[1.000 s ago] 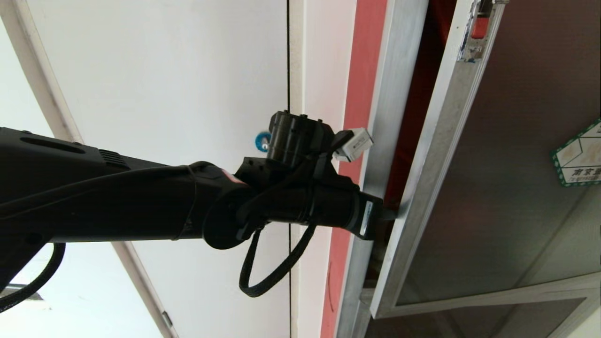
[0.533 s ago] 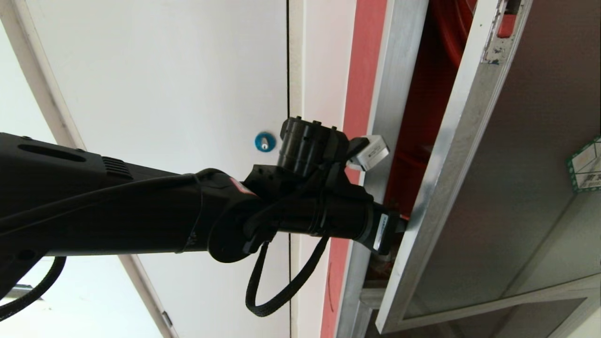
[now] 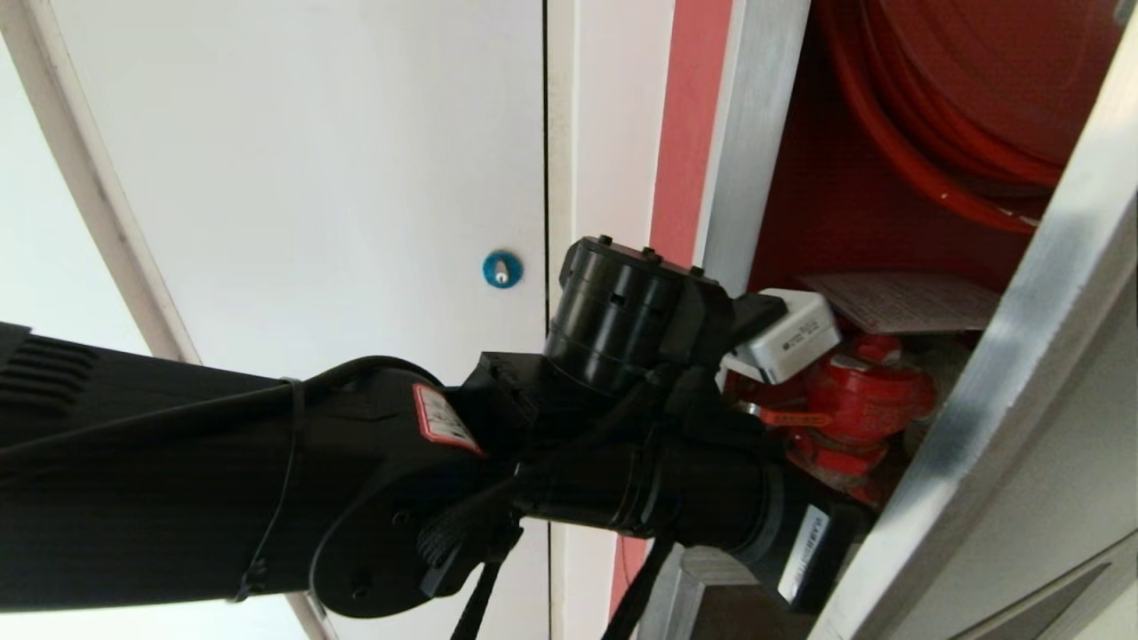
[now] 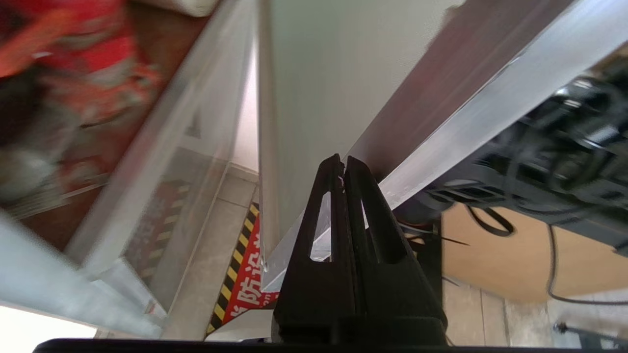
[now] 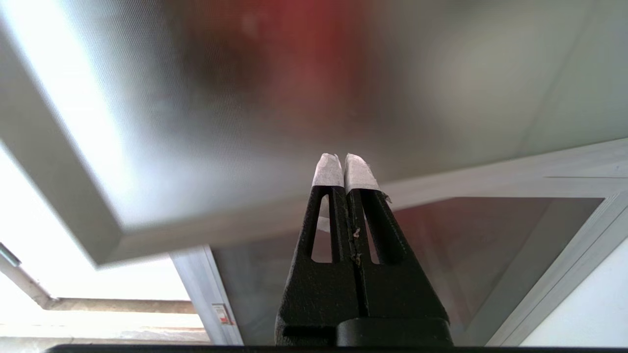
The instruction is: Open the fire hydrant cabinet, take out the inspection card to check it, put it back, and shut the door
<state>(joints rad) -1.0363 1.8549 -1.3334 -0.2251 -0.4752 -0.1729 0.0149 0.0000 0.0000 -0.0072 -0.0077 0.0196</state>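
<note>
The fire hydrant cabinet [image 3: 756, 133] stands open, showing its red hose reel [image 3: 960, 107] and red valve [image 3: 858, 400]. The inspection card [image 3: 898, 300] lies flat just above the valve. The door [image 3: 1005, 391] is swung out to the right, and only its silver frame edge shows in the head view. My left arm reaches across to that edge, where the frame hides its fingers. In the left wrist view my left gripper [image 4: 342, 159] is shut and empty, its tips against the door frame [image 4: 466, 127]. My right gripper [image 5: 344, 164] is shut, parked under the door glass [image 5: 245, 98].
A white panel with a blue round lock [image 3: 500, 268] fills the wall left of the cabinet. A red strip [image 3: 685, 133] runs beside the frame. A smaller lower glass pane [image 5: 466, 255] sits below the door. A red floor sign with hazard stripes [image 4: 245, 274] lies underneath.
The door has swung much wider to the right, baring the reel, card and valve. My left arm has followed its edge to the right and now looms larger in the head view.
</note>
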